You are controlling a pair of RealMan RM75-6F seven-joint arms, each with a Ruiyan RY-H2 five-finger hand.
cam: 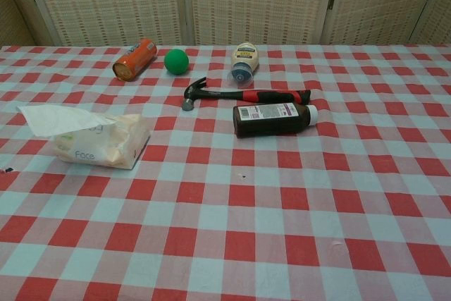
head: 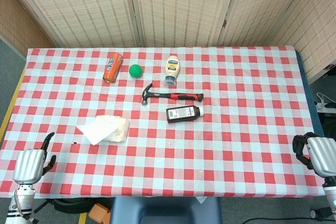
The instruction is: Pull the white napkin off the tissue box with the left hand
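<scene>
1. The left hand (head: 32,164) sits at the near left corner of the table, low by the edge, its silver back turned up and its dark fingers (head: 48,139) pointing away across the cloth. It holds nothing; the fingers are a little curved and apart.
2. The right hand (head: 316,153) rests at the near right edge, also with nothing in it. Its dark fingers curl at the inner side, but whether they are spread or closed I cannot tell from here.
3. Neither hand shows in the chest view.
4. The tissue box (cam: 106,140), a soft pale pack, lies on the left part of the checked tablecloth (head: 236,140), farther in and to the right of the left hand, well apart from it.
5. The white napkin (cam: 53,118) sticks out of the top of the pack and spreads toward its left end, the side nearer the left hand. Nothing is touching it.
6. Beyond the pack, toward the middle, lie a hammer (head: 170,96) with a red and black handle and, just in front of it, a dark bottle (head: 184,113) on its side.
7. At the far side lie an orange can (head: 112,67), a green ball (head: 136,71) beside it, and a pale squeeze bottle (head: 172,69).
</scene>
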